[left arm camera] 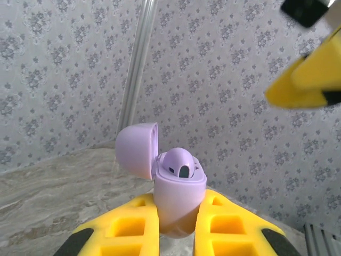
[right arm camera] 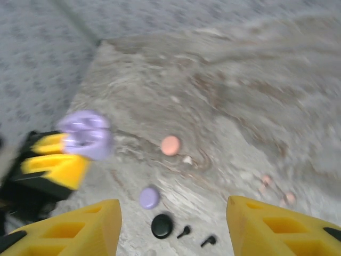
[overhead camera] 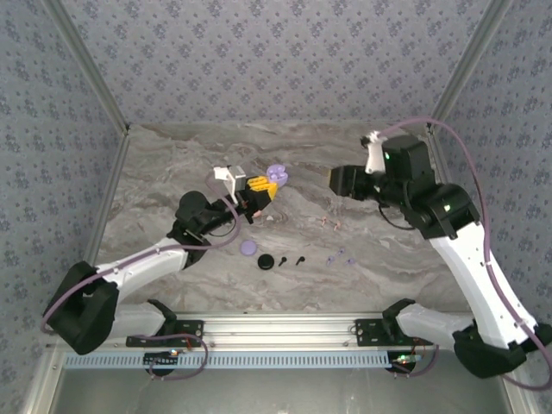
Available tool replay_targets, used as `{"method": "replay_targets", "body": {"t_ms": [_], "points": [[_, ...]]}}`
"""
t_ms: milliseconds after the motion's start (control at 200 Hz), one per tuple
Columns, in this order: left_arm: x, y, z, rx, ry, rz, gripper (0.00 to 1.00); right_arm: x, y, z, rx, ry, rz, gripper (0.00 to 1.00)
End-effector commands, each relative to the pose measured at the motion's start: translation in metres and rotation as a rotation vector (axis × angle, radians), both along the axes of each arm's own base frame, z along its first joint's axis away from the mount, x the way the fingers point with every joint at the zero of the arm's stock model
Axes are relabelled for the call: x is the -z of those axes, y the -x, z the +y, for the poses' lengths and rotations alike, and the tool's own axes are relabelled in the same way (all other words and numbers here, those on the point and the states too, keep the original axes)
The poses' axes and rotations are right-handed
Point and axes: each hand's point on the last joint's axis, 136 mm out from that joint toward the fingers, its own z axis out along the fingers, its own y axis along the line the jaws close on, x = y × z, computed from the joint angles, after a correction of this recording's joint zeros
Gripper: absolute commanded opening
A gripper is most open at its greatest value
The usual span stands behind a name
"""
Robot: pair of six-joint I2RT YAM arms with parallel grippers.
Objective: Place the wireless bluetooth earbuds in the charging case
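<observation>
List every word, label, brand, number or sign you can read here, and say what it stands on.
No readable text anywhere.
The open purple case in the left gripper shows a plain shell.
The black case on the table is too small to tell.
The wall pattern is floral, not lettering.

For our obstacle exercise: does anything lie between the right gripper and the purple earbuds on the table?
Only the pink earbuds lie on the table between the right gripper, jaws open, and the purple earbuds.
</observation>
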Motion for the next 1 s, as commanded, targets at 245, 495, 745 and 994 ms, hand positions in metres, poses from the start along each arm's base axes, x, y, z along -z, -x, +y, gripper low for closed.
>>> {"method": "replay_targets", "body": {"t_ms": [245, 495, 745, 994], "points": [[-0.006, 0.014, 0.024, -0.079, -0.044, -0.071, 0.00, 0.208, 0.036, -0.021, 0.342, 0.024, 0.583, 0.49], [-0.006, 0.018, 0.027, -0.081, -0.049, -0.082, 0.00, 0.261, 0.043, 0.003, 0.335, 0.132, 0.686, 0.46], [-0.008, 0.021, 0.027, -0.073, -0.048, -0.087, 0.00, 0.288, 0.042, 0.003, 0.359, 0.206, 0.736, 0.43], [-0.006, 0.022, 0.028, -0.075, -0.048, -0.084, 0.00, 0.308, 0.045, -0.001, 0.358, 0.234, 0.766, 0.41]]}}
